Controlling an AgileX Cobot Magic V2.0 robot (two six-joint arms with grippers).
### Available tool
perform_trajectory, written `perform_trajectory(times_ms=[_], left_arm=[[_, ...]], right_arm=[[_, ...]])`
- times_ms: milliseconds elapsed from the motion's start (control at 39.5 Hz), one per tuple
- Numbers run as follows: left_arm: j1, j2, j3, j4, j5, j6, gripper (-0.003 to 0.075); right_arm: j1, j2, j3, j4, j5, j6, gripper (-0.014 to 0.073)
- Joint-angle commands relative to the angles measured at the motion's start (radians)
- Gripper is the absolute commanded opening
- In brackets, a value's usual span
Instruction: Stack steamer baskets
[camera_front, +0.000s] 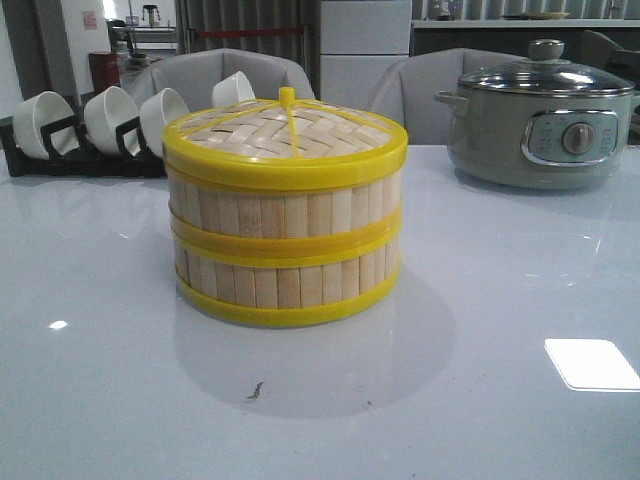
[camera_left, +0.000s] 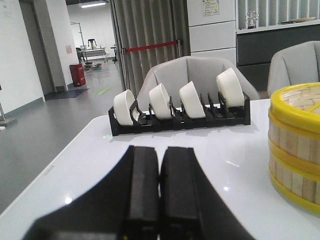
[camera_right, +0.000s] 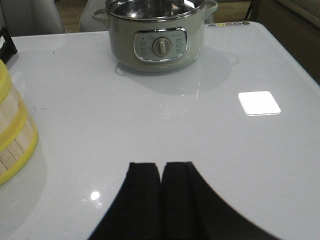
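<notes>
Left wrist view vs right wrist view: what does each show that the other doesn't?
Only the left wrist view: four white bowls standing in a black rack, grey chairs behind, and the left claw shut. Only the right wrist view: the pot with its dial, a bright reflection on the tabletop, and the right claw shut. Both: the white table and an edge of the stacked baskets, untouched by either claw.

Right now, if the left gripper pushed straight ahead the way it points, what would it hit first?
Likely the black rack holding the white bowls. The left gripper is shut and aims across bare table toward it. The stacked baskets sit off to the side, though depth is hard to judge.
</notes>
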Motion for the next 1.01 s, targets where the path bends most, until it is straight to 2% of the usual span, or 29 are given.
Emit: perform_trajectory(times_ms=[0, 987], left_arm=[[0.001, -0.014, 0.002, 0.020, -0.052, -0.027, 0.0087], [0.001, -0.014, 0.002, 0.034, -0.045, -0.027, 0.0086]], right_arm=[[-0.006, 0.005, -0.032, -0.004, -0.081, 0.000, 0.0048], [-0.006, 0.005, -0.032, -0.004, -0.081, 0.000, 0.0048]])
